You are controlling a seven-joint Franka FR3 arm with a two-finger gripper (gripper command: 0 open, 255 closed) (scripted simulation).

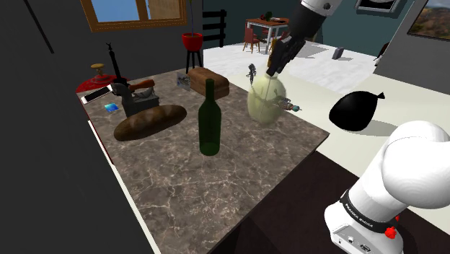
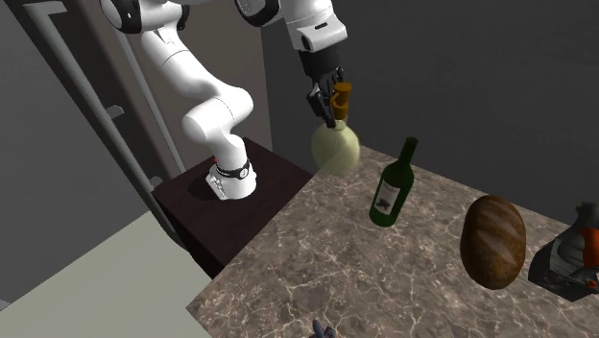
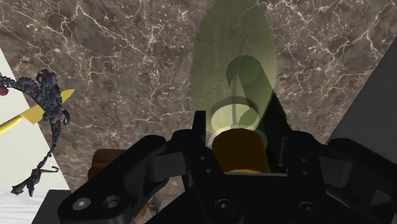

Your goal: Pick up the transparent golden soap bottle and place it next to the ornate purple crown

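Gripper (image 2: 330, 104) is hanging over the marble-patterned table (image 1: 187, 191), at the end nearest the stand (image 2: 197, 219), and is pointing down at a slant. Jaws are open around the brown-gold cap (image 3: 238, 153) of the soap bottle (image 1: 265, 101), one finger on each side. Bottle is showing a pale yellow-green, see-through, egg-shaped body, neck-up below the hand. Cannot tell whether its base is touching the tabletop. Bottle is toward the shoulder view's right side of the table, close to the edge.

Small dark ornate piece (image 3: 46, 105) is lying just beside the bottle at that edge, with a yellow sliver showing next to it. Green wine bottle (image 1: 210, 119) is standing upright near the table's middle, to the shoulder view's left of the soap bottle and apart from it. Brown loaf (image 1: 150, 121) is lying farther left. Black sack (image 1: 355, 110) is resting on the pale floor beyond the table's right edge.
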